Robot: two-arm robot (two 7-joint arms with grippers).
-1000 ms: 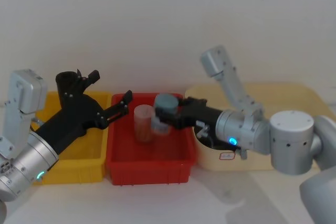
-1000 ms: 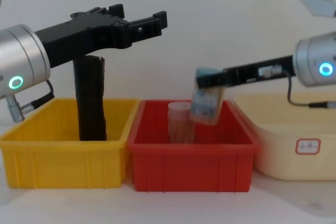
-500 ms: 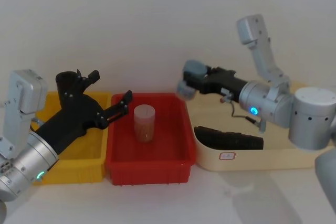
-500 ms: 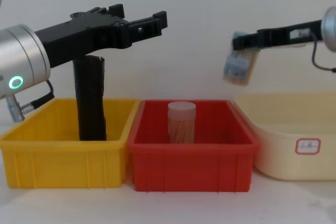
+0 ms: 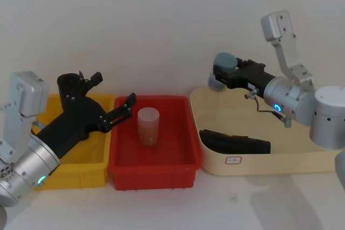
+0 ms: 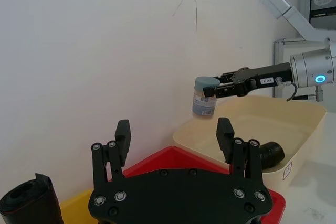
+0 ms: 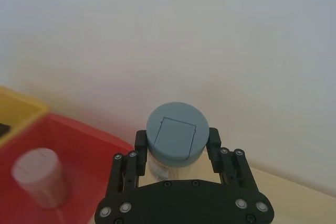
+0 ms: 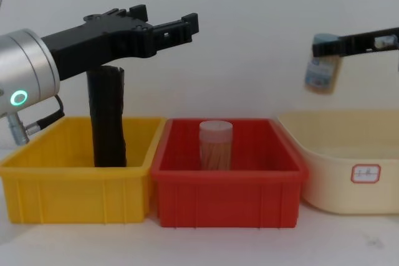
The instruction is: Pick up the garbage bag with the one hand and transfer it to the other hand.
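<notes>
Garbage bag [image 8: 107, 116] stands upright at the rear of the yellow bin [image 8: 75, 185], far left, a matte black roll nothing is holding. A second alike roll [image 5: 235, 143] lies flat in the cream tub [image 5: 302, 157] on the right.

Left gripper [image 8: 167, 24] hangs above the yellow bin & reaches toward the red bin [image 8: 227, 194], jaws spread, empty; the upright roll sits just behind/below its body. In the left wrist view the fingers [image 6: 123, 137] are well apart with nothing between.

Red bin in the middle holds one clear jar w/ a pale lid [image 5: 148, 126], upright.

Right gripper [image 5: 221, 74] is up over the back-left part of the cream tub, clamped on a blue-lidded jar [image 7: 175, 142]; the right wrist view shows both fingers hugging its sides.

Risks, as I judge them:
- Right hand is busy w/ the jar, so it can't receive a bag till that is set down; no handover possible as things stand.
- Left gripper sits higher & forward of the roll; coming down on it could knock the tall roll over against the bin wall.
- Round roll may slip or turn in the fingers during handover.
- Two alike rolls: easy to go for the wrong one.
</notes>
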